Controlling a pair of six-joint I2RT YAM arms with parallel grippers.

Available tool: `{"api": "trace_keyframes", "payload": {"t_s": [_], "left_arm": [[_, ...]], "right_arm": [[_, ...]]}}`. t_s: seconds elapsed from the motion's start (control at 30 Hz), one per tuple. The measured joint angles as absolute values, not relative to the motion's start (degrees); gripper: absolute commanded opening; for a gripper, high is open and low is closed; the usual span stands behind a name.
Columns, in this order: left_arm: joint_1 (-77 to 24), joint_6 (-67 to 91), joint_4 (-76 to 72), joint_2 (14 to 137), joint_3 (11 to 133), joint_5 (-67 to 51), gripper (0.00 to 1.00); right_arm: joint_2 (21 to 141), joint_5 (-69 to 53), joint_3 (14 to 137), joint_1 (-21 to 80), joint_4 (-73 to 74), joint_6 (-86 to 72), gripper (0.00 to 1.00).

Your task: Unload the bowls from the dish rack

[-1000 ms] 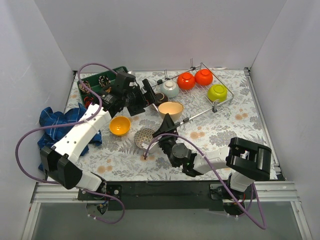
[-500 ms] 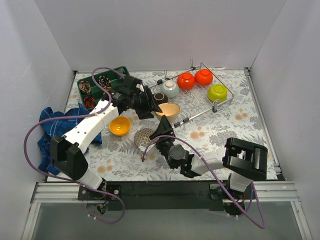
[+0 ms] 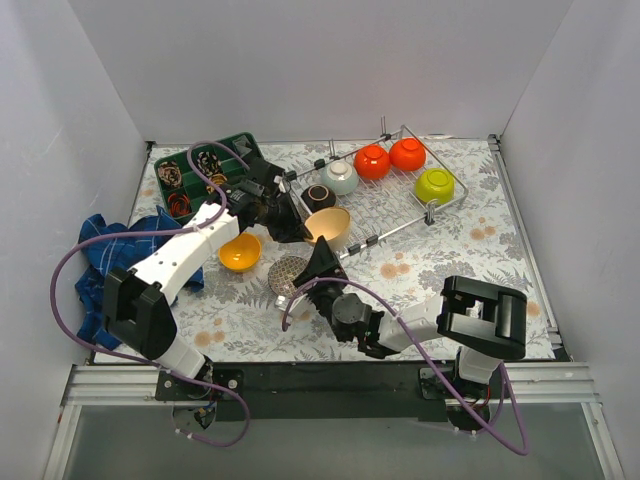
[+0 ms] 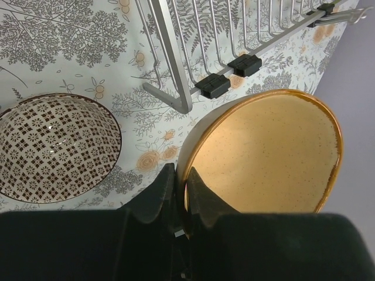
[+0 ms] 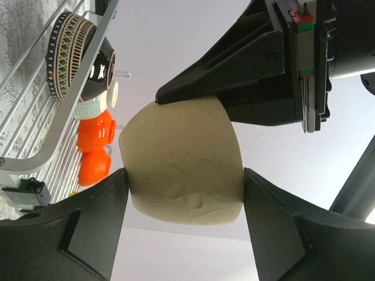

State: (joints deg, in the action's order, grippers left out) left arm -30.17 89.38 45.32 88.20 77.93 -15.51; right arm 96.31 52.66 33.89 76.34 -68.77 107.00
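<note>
1. Pinching the rim of the beige bowl (image 4: 263,152), the left claw (image 4: 180,175) holds it tilted above the surface (image 3: 450,260), just beside the near edge of the dish rack (image 3: 395,205).
2. The right claw (image 5: 184,175) is spread, with one finger on either side of that bowl (whether they touch it cannot be told).
3. In the rack sit the dark brown bowl (image 3: 320,196), the pale grey-green bowl (image 3: 341,177), a red-orange bowl (image 3: 372,161), a second red-orange bowl (image 3: 407,153) and the lime green bowl (image 3: 435,185).
4. The orange-yellow bowl (image 3: 240,251) and the lattice bowl (image 4: 55,146) rest on the surface, near the held bowl.
</note>
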Motion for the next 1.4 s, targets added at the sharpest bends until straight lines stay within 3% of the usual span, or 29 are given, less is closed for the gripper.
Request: {"api": "trace_keyframes", "payload": {"t_s": [0.1,0.27,0.57,0.67,0.8,1.03,1.4], "left_arm": [[-30.3,89.3,45.9,88.2,78.3,-13.9,0.00],[-29.8,87.0,46.8,87.4,79.1,-9.0,0.00],[-27.7,82.0,45.4,82.7,79.1,5.1,0.00],[-27.5,80.2,43.5,80.5,77.2,7.4,0.00],[-26.5,76.6,41.3,77.7,73.5,9.0,0.00],[-23.1,69.9,34.3,78.0,68.6,10.1,0.00],[-19.2,65.2,21.6,88.1,64.0,6.9,0.00]], "right_arm": [[96.4,53.0,33.9,76.5,-68.8,106.5,0.85],[96.0,55.9,33.9,77.4,-70.5,103.4,0.99],[89.5,63.9,31.6,80.2,-71.5,92.6,0.99],[83.2,65.3,31.8,80.5,-60.7,78.5,0.99],[75.2,63.5,37.6,79.7,-34.3,52.9,0.98],[67.8,51.8,43.5,74.5,-2.9,19.7,0.99],[55.8,36.6,42.9,63.7,10.9,0.1,0.99]]}}
